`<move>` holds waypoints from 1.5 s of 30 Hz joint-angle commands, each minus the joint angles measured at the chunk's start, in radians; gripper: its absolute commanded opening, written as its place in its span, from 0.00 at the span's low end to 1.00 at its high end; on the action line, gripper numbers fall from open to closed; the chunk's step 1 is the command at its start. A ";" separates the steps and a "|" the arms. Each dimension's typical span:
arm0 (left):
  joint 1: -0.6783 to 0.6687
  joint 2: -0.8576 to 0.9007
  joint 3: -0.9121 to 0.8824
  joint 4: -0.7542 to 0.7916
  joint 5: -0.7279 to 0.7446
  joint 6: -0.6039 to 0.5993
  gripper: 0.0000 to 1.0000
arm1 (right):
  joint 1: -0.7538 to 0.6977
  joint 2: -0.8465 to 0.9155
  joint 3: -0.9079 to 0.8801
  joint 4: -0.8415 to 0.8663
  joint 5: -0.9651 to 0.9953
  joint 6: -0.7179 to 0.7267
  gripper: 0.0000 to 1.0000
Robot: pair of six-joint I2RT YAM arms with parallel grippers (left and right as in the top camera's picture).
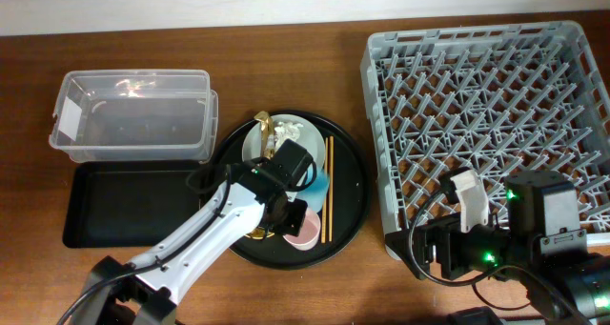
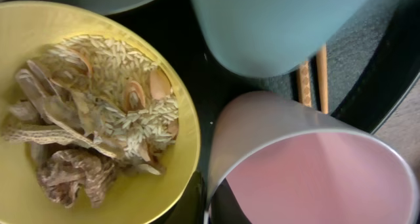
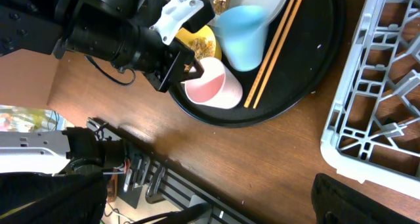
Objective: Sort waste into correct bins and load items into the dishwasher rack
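My left gripper (image 2: 213, 201) straddles the wall of the pink cup (image 2: 315, 178), one finger inside and one outside, shut on it; it shows on the round black tray in the overhead view (image 1: 303, 232). Beside it stands the yellow bowl (image 2: 39, 20) holding brownish food scraps with rice (image 2: 92, 125). The light blue cup (image 1: 317, 182) and the chopsticks (image 1: 329, 187) lie just beyond. The grey plate (image 1: 254, 146) carries the white tissue (image 1: 291, 132) and the gold wrapper (image 1: 267, 127). My right gripper (image 1: 464, 199) is open and empty at the grey rack's (image 1: 486, 125) front left corner.
The clear tub (image 1: 133, 115) stands at the back left, with the shallow black tray (image 1: 114, 206) in front of it. The round black tray (image 1: 351, 172) sits between them and the rack. My left arm crosses the table's front left.
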 commanded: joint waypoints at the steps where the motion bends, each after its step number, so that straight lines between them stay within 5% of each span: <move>1: -0.003 -0.035 0.039 -0.060 0.081 -0.005 0.00 | -0.005 -0.002 0.013 -0.002 -0.010 0.003 0.99; 5: 0.045 -0.214 0.214 -0.227 0.242 0.017 0.00 | -0.005 -0.002 0.013 -0.002 -0.047 -0.045 0.99; 8: 0.279 -0.362 0.230 -0.095 0.882 0.137 0.00 | -0.004 -0.002 0.001 0.093 -0.396 -0.177 0.99; 11: 0.353 -0.367 0.230 0.030 1.339 0.180 0.00 | -0.004 0.002 0.002 0.299 -0.489 0.009 0.94; 14: 0.351 -0.367 0.230 0.060 1.362 0.180 0.00 | 0.121 0.016 0.002 0.541 -0.475 0.145 0.95; 16: 0.351 -0.367 0.230 0.060 1.362 0.180 0.00 | 0.194 0.058 0.002 0.626 -0.447 0.176 0.93; 18: 0.351 -0.367 0.230 0.060 1.361 0.181 0.00 | 0.264 0.098 0.002 0.649 -0.450 0.187 0.69; 21: 0.351 -0.367 0.230 0.059 1.361 0.181 0.00 | 0.262 0.078 0.002 0.644 -0.401 0.187 0.56; 22: 0.351 -0.367 0.230 0.058 1.354 0.180 0.32 | 0.259 0.054 0.002 0.633 -0.335 0.183 0.56; 23: 0.351 -0.367 0.230 0.047 1.304 0.180 0.85 | 0.232 0.024 0.004 0.604 -0.266 0.183 0.56; 24: 0.351 -0.367 0.230 0.000 1.174 0.180 0.99 | 0.158 -0.018 0.023 0.468 -0.106 0.183 0.56; 26: 0.352 -0.367 0.230 -0.149 0.779 0.181 0.99 | 0.000 -0.054 0.061 0.167 0.291 0.183 0.56; 29: 0.352 -0.367 0.230 -0.179 0.670 0.180 0.99 | -0.132 0.022 0.061 -0.037 0.627 0.183 0.56; 34: 0.293 -0.367 0.230 -0.216 0.455 0.180 0.99 | -0.143 0.436 0.061 -0.031 0.623 0.183 0.57; 37: 0.189 -0.366 0.230 -0.202 0.252 0.180 0.99 | -0.143 0.647 0.061 -0.001 0.587 0.183 0.75; 39: 0.119 -0.349 0.230 -0.194 0.153 0.179 0.98 | -0.143 0.656 0.063 0.051 0.593 0.184 0.93; 42: 0.028 -0.257 0.230 -0.167 0.116 0.179 0.80 | -0.142 0.550 0.099 0.042 0.467 0.169 0.87; 44: 0.006 -0.181 0.230 -0.159 0.100 0.112 0.68 | -0.083 0.434 0.099 0.051 0.111 -0.063 0.82; 45: 0.006 -0.167 0.230 -0.123 0.101 0.056 0.66 | -0.024 0.403 0.099 0.035 0.130 -0.053 0.78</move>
